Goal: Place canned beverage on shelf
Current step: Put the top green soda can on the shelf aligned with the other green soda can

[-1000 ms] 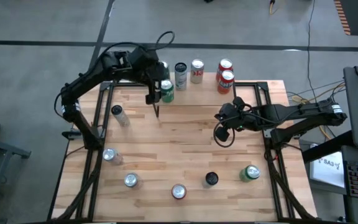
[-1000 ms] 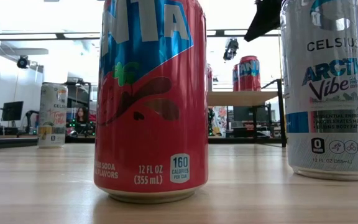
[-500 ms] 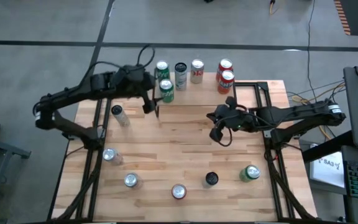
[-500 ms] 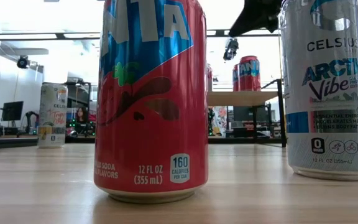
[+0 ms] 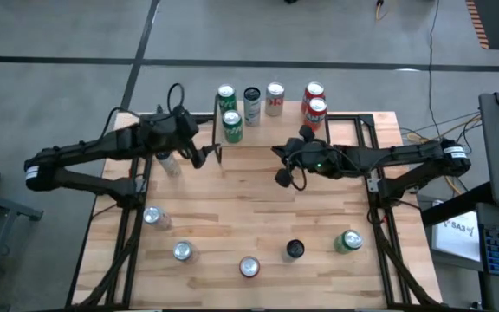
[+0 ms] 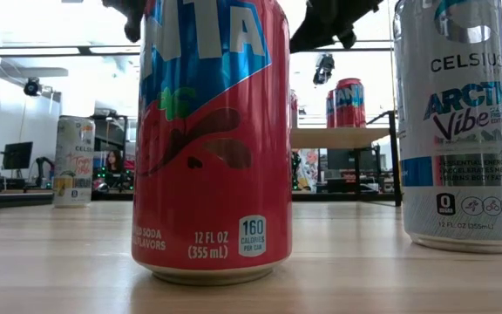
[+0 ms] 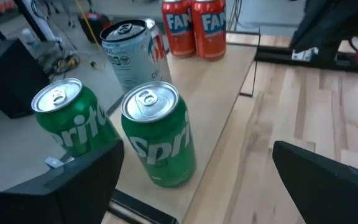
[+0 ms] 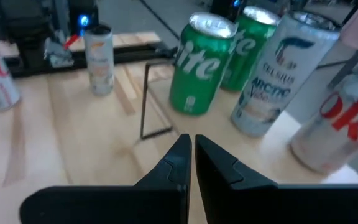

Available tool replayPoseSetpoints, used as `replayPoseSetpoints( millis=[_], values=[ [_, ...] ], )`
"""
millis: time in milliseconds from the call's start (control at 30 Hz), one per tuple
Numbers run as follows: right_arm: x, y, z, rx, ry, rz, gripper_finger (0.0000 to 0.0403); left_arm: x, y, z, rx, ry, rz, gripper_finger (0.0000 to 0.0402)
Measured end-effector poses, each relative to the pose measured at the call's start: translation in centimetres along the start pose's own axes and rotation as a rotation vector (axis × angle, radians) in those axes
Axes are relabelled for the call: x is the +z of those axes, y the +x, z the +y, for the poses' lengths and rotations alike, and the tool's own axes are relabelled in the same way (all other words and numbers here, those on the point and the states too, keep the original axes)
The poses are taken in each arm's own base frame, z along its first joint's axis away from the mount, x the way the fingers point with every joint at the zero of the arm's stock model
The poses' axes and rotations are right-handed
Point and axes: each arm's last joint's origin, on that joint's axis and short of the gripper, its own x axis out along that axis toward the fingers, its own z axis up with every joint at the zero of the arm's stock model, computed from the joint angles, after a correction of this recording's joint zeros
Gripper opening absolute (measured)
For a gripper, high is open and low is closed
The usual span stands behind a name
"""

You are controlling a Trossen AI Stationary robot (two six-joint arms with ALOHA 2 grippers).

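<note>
Standing upright on shelf [image 5: 267, 117]: green Sprite can [image 5: 232, 126], silver top. Left gripper [image 5: 204, 154] hanging nearby, jaws wide, holding nothing. Right gripper [image 5: 285, 173] jaws closed, empty.

"Sprite" on green can [image 7: 160, 140]

Even, bright overhead light fills the high view, with only soft shadows under the arms on the table [image 5: 258, 217]. In the low view the ceiling and windows behind blow out white, and the near red can [image 6: 212, 139] is slightly soft. The right wrist view is dimmer and blurred.
</note>
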Motion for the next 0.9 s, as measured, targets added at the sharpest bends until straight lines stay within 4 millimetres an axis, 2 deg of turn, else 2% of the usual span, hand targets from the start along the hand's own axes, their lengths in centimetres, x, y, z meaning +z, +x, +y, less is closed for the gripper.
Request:
replayPoseSetpoints(
  millis=[267,467,700,800,900],
  values=[
    [0.6,2.5,-0.8,-0.053,-0.002,-0.096,0.0012,-3.7,0.5,-0.4,0.001,-0.019,-0.121,0.0397],
    [0.8,4.5,-1.5,-0.095,-0.007,-0.166,0.0012,-5.5,0.6,-0.5,0.012,-0.081,-0.164,0.0397],
    [1.0,6.6,-1.9,-0.075,-0.033,-0.277,0.0012,-6.1,0.4,-0.4,0.024,-0.187,-0.162,0.0398],
    [1.0,7.1,-2.1,-0.081,-0.022,-0.302,0.0012,-6.1,0.3,-0.3,0.025,-0.187,-0.167,0.0396],
    [1.1,7.5,-2.3,-0.069,-0.016,-0.328,0.0012,-5.8,0.1,-0.3,0.028,-0.159,-0.178,0.0378]
  ],
)
